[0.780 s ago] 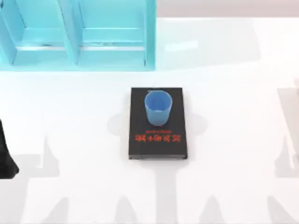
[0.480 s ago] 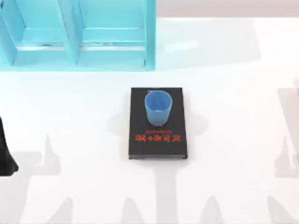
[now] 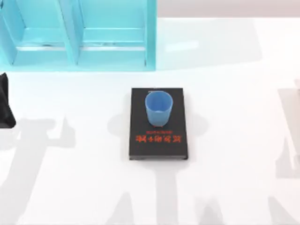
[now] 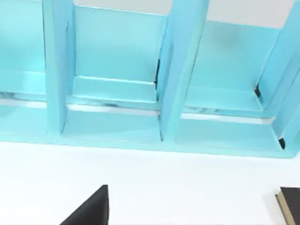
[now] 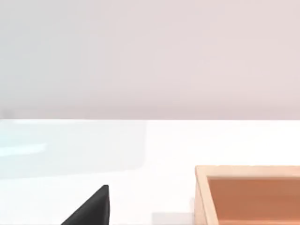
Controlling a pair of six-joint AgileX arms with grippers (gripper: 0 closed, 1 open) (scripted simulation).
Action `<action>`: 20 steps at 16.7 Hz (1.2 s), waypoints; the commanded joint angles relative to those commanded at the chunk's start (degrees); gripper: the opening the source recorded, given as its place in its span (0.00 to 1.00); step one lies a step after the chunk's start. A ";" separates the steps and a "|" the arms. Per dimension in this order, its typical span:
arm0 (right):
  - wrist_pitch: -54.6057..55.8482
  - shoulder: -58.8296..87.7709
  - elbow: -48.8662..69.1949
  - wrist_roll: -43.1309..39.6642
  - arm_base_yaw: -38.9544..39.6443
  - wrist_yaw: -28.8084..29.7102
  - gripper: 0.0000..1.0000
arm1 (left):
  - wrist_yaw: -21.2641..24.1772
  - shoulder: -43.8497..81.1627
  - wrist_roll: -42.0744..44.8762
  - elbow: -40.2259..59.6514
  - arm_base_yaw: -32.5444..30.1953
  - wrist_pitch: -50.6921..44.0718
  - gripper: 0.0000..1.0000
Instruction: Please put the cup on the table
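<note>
Broadly, the white tabletop (image 3: pixel 234 140) carries a turquoise shelf unit (image 3: pixel 77 35) at the back and, in front of it, a black book (image 3: pixel 159 140). Upright on the book's shelf-side half stands the cup (image 3: pixel 158 108). My left arm (image 3: pixel 5 101), left of the book, looks nearer; whether its fingers are parted I cannot tell.

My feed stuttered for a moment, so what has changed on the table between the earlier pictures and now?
The left arm, at the table's left edge, has moved toward the far side, closer to the shelf. Nothing was gripped or released. The cup stands upright on the book as before, not yet on the table.
</note>
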 joint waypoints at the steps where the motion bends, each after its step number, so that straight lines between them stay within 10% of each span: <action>1: 0.00 0.00 0.00 0.00 0.00 0.00 1.00 | -0.16 4.98 -1.41 5.56 -1.31 -3.41 1.00; 20: 0.00 0.00 0.00 0.00 0.00 0.00 1.00 | -2.21 107.27 -27.78 117.49 -29.64 -70.75 1.00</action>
